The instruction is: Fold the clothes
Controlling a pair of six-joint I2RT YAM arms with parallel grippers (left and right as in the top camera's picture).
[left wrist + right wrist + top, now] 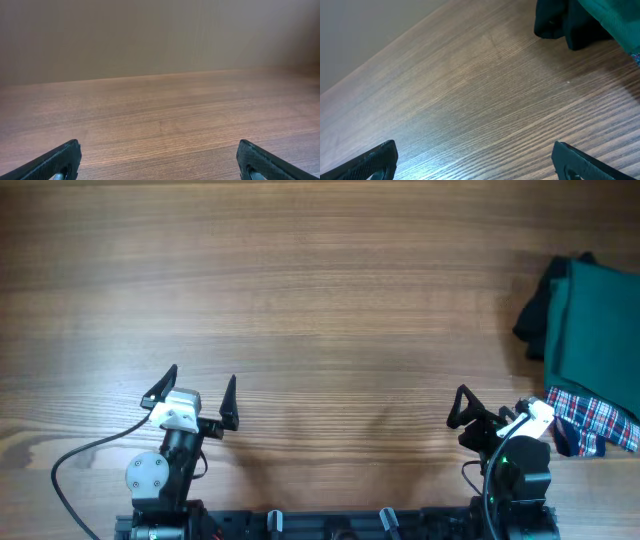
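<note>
The left gripper (201,387) and the right gripper (493,415) both hold their jaws wide open and empty above the brown wooden worktop (320,280). At the worktop's right edge, the plain dark green fabric garment (595,330) lies on a black garment (533,315), with a red-white-blue plaid cloth (598,418) beside it.

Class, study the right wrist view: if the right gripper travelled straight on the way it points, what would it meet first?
Probably only bare table: the right gripper, open, aims at wood. The black garment and green clothes lie off to the right of that line, though depth is unclear.
</note>
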